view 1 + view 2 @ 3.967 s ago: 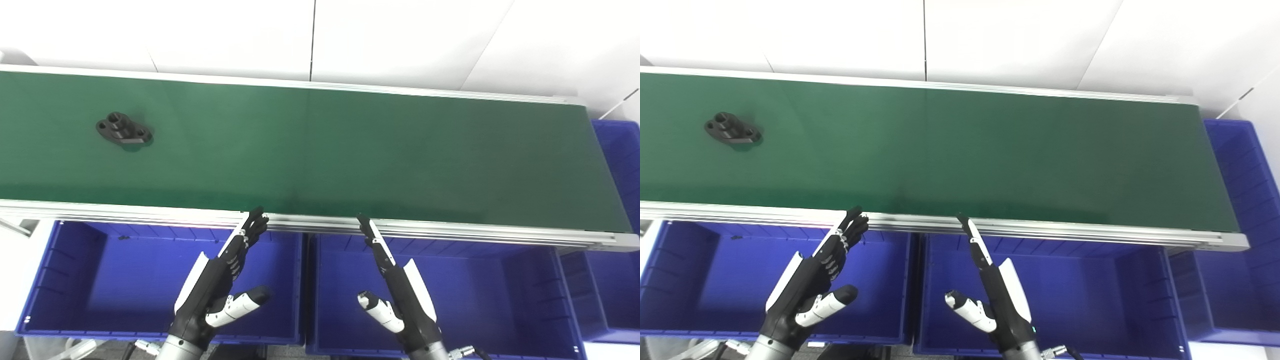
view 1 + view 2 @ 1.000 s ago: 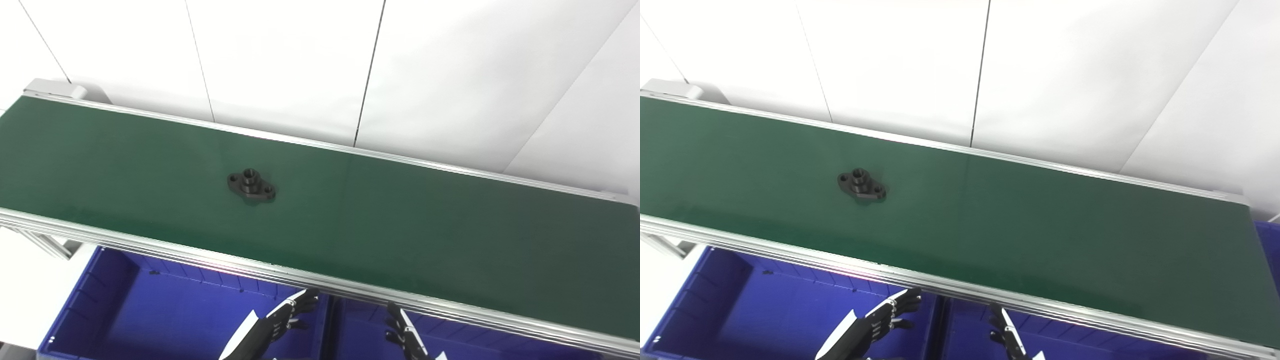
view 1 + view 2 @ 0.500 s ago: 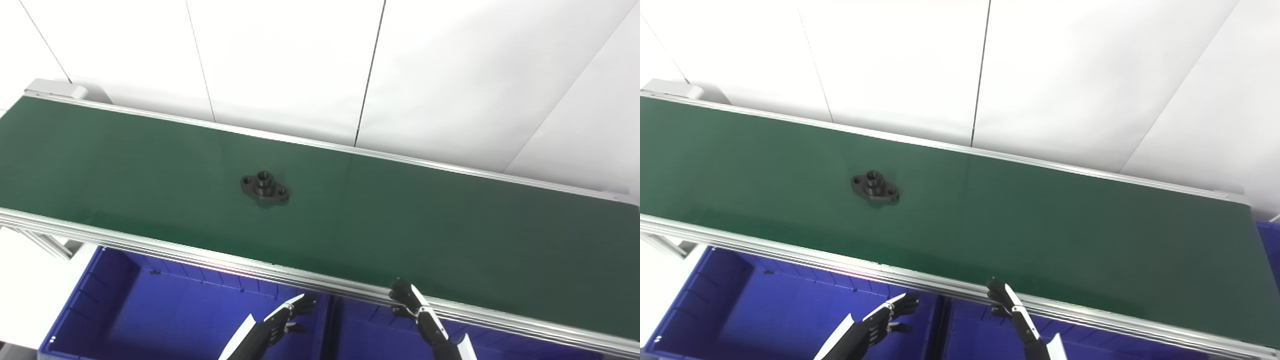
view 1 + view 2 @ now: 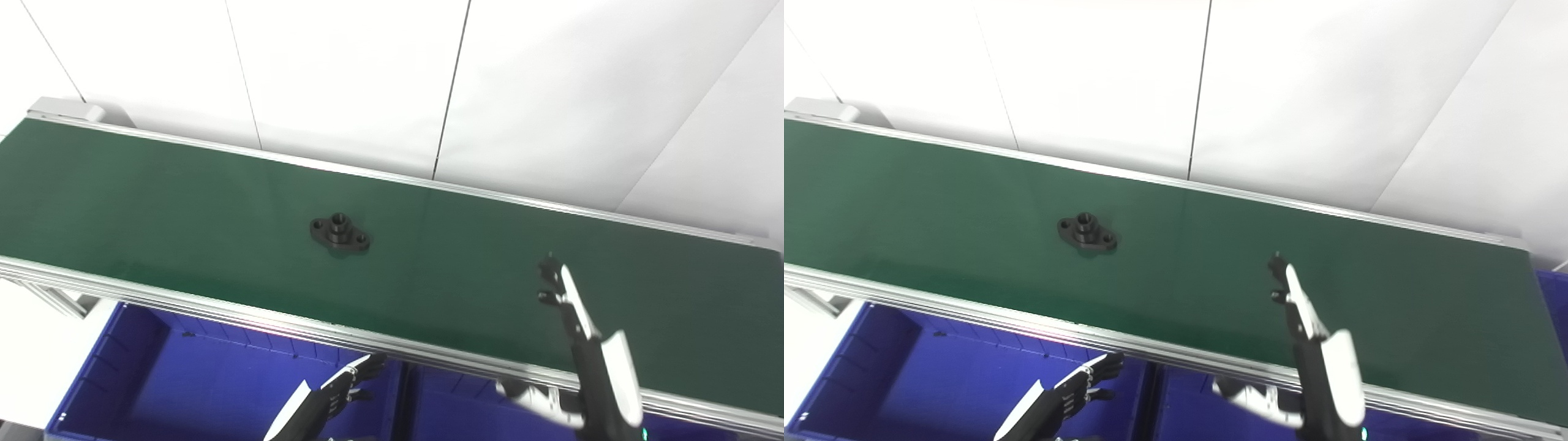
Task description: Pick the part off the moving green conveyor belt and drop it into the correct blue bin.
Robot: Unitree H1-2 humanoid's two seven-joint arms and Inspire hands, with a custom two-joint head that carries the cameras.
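Right hand (image 4: 579,331) has risen over conveyor belt (image 4: 184,202), fingers spread, empty, right of black flanged part (image 4: 340,233); interception looks imminent. Left hand (image 4: 327,401) low, open.

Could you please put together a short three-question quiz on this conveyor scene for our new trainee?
1. True or false: the black flanged part lies on the green conveyor belt, touched by neither hand.
2. Which hand reaches over the belt? A) left hand B) right hand
3. Fill in: the left hand hovers over a ____ bin.

Key: 1 true; 2 B; 3 blue.
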